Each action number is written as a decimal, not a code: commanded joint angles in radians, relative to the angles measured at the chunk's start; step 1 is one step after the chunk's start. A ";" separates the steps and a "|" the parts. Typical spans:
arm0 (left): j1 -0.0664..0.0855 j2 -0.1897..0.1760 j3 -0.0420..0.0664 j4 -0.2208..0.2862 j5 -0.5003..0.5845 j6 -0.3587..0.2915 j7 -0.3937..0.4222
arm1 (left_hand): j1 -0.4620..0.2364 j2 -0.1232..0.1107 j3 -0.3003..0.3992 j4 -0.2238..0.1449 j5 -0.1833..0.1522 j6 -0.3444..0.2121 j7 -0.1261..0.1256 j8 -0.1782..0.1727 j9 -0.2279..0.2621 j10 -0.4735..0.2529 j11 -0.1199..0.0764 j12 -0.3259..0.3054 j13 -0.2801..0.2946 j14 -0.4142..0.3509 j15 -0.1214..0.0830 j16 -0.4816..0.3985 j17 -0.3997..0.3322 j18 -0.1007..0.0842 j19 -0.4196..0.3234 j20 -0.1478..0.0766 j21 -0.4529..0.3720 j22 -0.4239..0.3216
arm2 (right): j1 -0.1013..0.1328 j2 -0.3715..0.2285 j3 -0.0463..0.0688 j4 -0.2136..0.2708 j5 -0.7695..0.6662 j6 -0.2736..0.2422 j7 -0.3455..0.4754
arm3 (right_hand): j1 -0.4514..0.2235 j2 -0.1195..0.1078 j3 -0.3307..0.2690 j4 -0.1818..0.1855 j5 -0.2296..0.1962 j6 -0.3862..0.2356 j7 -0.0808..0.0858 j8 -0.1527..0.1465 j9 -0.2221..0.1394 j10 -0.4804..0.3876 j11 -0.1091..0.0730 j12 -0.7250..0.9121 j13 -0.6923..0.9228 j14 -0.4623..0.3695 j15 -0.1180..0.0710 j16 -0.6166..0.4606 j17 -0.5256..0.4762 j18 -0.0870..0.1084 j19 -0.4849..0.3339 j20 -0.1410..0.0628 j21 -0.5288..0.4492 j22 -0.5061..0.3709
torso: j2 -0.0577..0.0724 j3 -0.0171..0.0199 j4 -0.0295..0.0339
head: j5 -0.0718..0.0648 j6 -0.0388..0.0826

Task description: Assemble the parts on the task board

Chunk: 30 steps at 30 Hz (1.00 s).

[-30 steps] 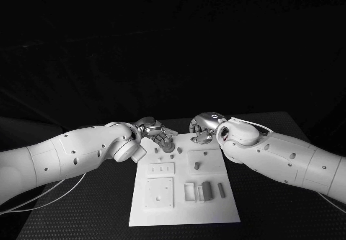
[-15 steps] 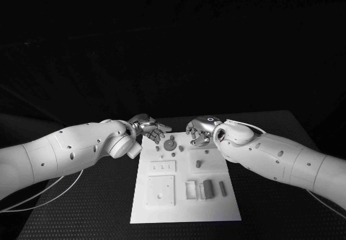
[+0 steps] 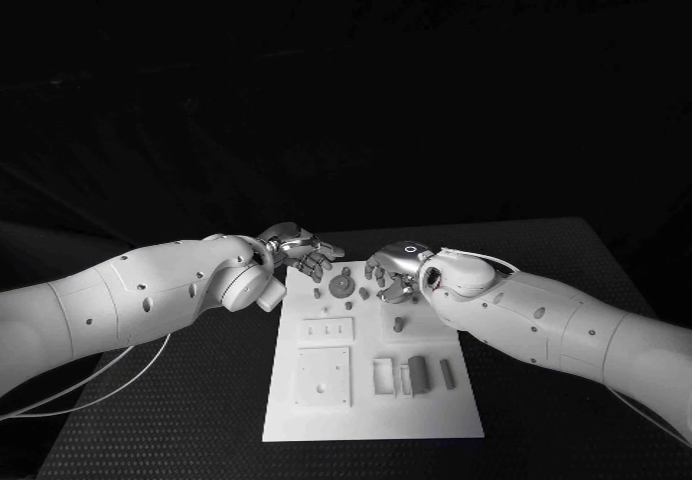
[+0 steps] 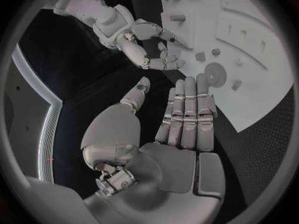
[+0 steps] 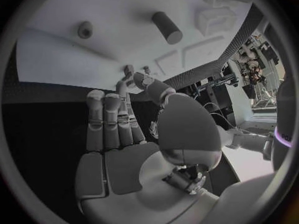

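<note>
The head camera looks down from above at the bench (image 3: 173, 420), taking in the whole board (image 3: 368, 400) and both arms. Each wrist camera sits close behind its own robot hand, left (image 4: 187, 114) and right (image 5: 115, 124), facing past the fingers. All three views share the board's far end.

Both hands over the far end of the board

The left hand (image 3: 299, 255), which a second ago reached over the task board (image 3: 369, 420) with its fingers down at the round disc part (image 3: 340, 285), has shifted only slightly at the board's corner; the disc now lies bare just beyond its flat, spread fingertips, and the hand holds nothing. The right hand (image 3: 392, 270) has come lower and nearer the disc, hovering over the board's far end, fingers loose and apart, empty
</note>
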 commanded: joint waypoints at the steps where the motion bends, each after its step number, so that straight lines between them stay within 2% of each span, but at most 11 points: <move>1: 0.000 0.001 0.001 0.004 0.013 0.002 0.023 | 0.008 0.000 0.007 0.001 -0.002 0.002 0.005 -0.004 -0.001 -0.005 0.000 -0.005 0.001 0.001 0.002 -0.005 0.002 0.016 0.002 0.003 -0.007 0.001 | -0.004 0.009 -0.002 -0.018 -0.028 -0.011 0.040 | 0.009 0.000 -0.001 -0.004 -0.004 -0.004 -0.003 -0.001 0.001 -0.002 0.008 -0.005 -0.004 -0.008 0.003 -0.004 -0.001 0.069 -0.005 0.003 -0.004 0.013 | 0.003 0.0014 0.0040 | -0.003 -0.001; 10: 0.001 -0.005 0.001 0.013 0.016 0.001 0.027 | 0.010 -0.001 0.008 0.001 -0.002 0.001 0.005 -0.004 -0.001 -0.005 0.000 -0.005 0.002 0.001 0.002 -0.006 0.002 0.016 0.002 0.003 -0.007 0.001 | -0.008 0.028 -0.004 -0.049 -0.028 -0.019 0.044 | 0.007 0.003 -0.002 -0.003 -0.004 -0.007 -0.007 0.000 0.001 -0.005 0.010 -0.009 -0.011 -0.010 0.005 -0.004 -0.002 0.069 -0.006 0.005 -0.006 0.013 | 0.012 0.0035 0.0177 | -0.012 -0.006; 14: 0.001 -0.009 0.001 0.017 0.016 0.000 0.027 | 0.011 0.000 0.009 0.001 -0.002 0.001 0.005 -0.004 -0.001 -0.005 0.000 -0.005 0.002 0.001 0.002 -0.007 0.002 0.016 0.002 0.003 -0.007 0.002 | -0.007 0.026 -0.004 -0.048 -0.028 -0.019 0.044 | 0.007 0.005 -0.002 -0.002 -0.004 -0.008 -0.007 0.000 0.001 -0.004 0.010 -0.009 -0.012 -0.010 0.006 -0.004 -0.002 0.069 -0.006 0.005 -0.006 0.013 | 0.017 0.0043 0.0215 | -0.015 -0.008; 17: 0.001 -0.011 0.001 0.019 0.016 -0.002 0.027 | 0.011 -0.001 0.010 0.001 -0.002 0.001 0.005 -0.004 -0.001 -0.005 0.000 -0.006 0.002 0.001 0.002 -0.007 0.002 0.016 0.002 0.003 -0.007 0.002 | -0.007 0.027 -0.004 -0.050 -0.027 -0.016 0.044 | 0.006 0.007 -0.002 -0.001 -0.004 -0.009 -0.006 0.000 0.001 -0.004 0.010 -0.009 -0.013 -0.010 0.006 -0.004 -0.002 0.069 -0.006 0.005 -0.006 0.013 | 0.020 0.0053 0.0220 | -0.018 -0.006; 23: 0.001 -0.012 0.002 0.025 0.016 -0.002 0.029 | 0.011 -0.001 0.010 0.001 -0.002 0.000 0.006 -0.005 -0.002 -0.006 0.000 -0.006 0.003 0.001 0.002 -0.007 0.003 0.016 0.002 0.003 -0.008 0.002 | -0.007 0.041 -0.004 -0.070 -0.027 -0.014 0.045 | 0.003 0.007 -0.004 0.001 -0.004 -0.014 -0.005 -0.002 0.000 -0.003 0.010 -0.010 -0.016 -0.011 0.006 -0.004 -0.002 0.069 -0.007 0.006 -0.006 0.013 | 0.023 0.0066 0.0272 | -0.019 -0.009; 25: 0.001 -0.012 0.002 0.030 0.016 -0.002 0.031 | 0.012 -0.002 0.011 0.001 -0.002 0.000 0.006 -0.005 -0.002 -0.006 0.001 -0.006 0.003 0.000 0.003 -0.008 0.003 0.016 0.002 0.003 -0.008 0.002 | -0.008 0.052 -0.005 -0.088 -0.025 -0.010 0.046 | 0.002 0.006 -0.004 0.002 -0.004 -0.019 -0.004 -0.004 -0.001 -0.002 0.010 -0.010 -0.018 -0.011 0.006 -0.003 -0.002 0.069 -0.007 0.007 -0.007 0.013 | 0.025 0.0071 0.0316 | -0.021 -0.011; 27: 0.001 -0.013 0.003 0.033 0.016 -0.002 0.031 | 0.012 -0.002 0.011 0.001 -0.002 0.000 0.006 -0.005 -0.002 -0.006 0.001 -0.006 0.003 0.000 0.003 -0.008 0.003 0.016 0.001 0.003 -0.008 0.002 | -0.008 0.055 -0.005 -0.095 -0.025 -0.010 0.045 | 0.002 0.005 -0.005 0.002 -0.004 -0.021 -0.003 -0.005 -0.002 -0.002 0.010 -0.010 -0.019 -0.011 0.006 -0.003 -0.002 0.069 -0.007 0.007 -0.007 0.013 | 0.026 0.0074 0.0325 | -0.021 -0.013; 30: 0.002 -0.017 0.003 0.040 0.016 -0.002 0.031 | 0.012 -0.002 0.011 0.001 -0.002 0.000 0.006 -0.005 -0.002 -0.006 0.001 -0.006 0.003 0.000 0.003 -0.008 0.003 0.016 0.001 0.003 -0.008 0.002 | -0.010 0.056 -0.006 -0.103 -0.025 -0.009 0.041 | 0.002 0.006 -0.005 0.003 -0.004 -0.022 -0.002 -0.005 -0.002 -0.002 0.010 -0.010 -0.020 -0.011 0.006 -0.003 -0.002 0.069 -0.007 0.007 -0.007 0.013 | 0.029 0.0084 0.0392 | -0.023 -0.015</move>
